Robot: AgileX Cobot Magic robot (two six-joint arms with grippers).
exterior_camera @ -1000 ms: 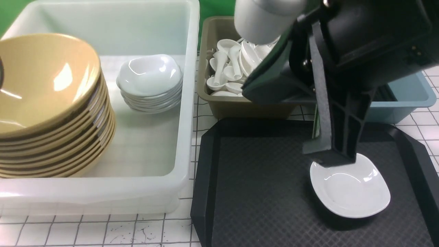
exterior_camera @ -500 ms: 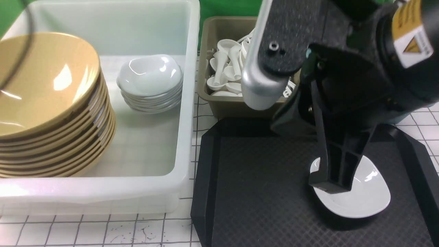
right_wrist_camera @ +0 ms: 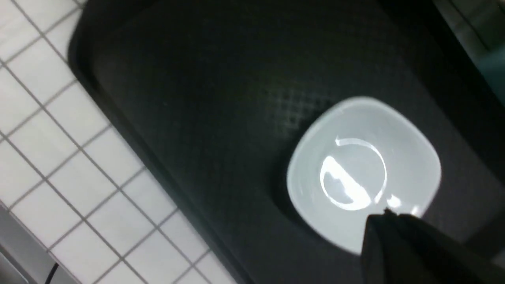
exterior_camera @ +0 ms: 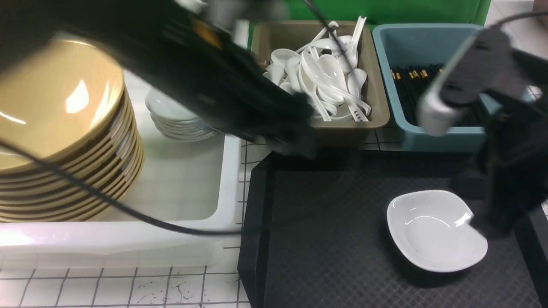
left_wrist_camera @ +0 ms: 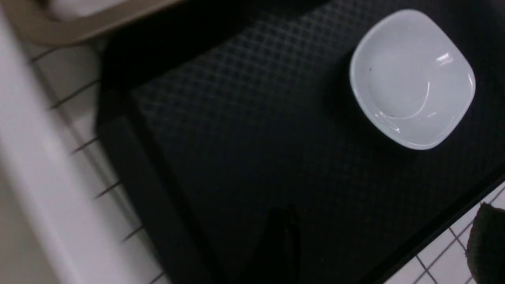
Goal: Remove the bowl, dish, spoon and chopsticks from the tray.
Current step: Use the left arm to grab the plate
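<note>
Black diamond-textured plastic fills the near ground: the tray (exterior_camera: 325, 256) lies on your white, grid-lined table (exterior_camera: 128, 286), and the white dish (exterior_camera: 436, 231) sits flat on its near right part.

Your right gripper (exterior_camera: 492, 220) moves high above the dish's right rim, its fingers closed together with nothing between them. The front view leaves it a dark blur. Only the right wrist view shows the fingertips (right_wrist_camera: 394, 236) over the rim.

Your left gripper (exterior_camera: 295, 143) hangs blurred over the tray's far left corner. Only the left wrist view shows its fingers (left_wrist_camera: 489, 244) spread wide and empty, with the dish well apart from them.

To the left, just beside the tray, a white tub (exterior_camera: 128, 239) holds a stack of yellow bowls (exterior_camera: 60, 111) and, farther back, a stack of white saucers (exterior_camera: 175, 122).

Beyond the tray's far edge, a tan bin (exterior_camera: 351, 132) holds white spoons (exterior_camera: 329, 72), and a blue bin (exterior_camera: 398, 137) holds black chopsticks (exterior_camera: 411, 85).

A green backdrop (exterior_camera: 406, 10) closes the far side.
</note>
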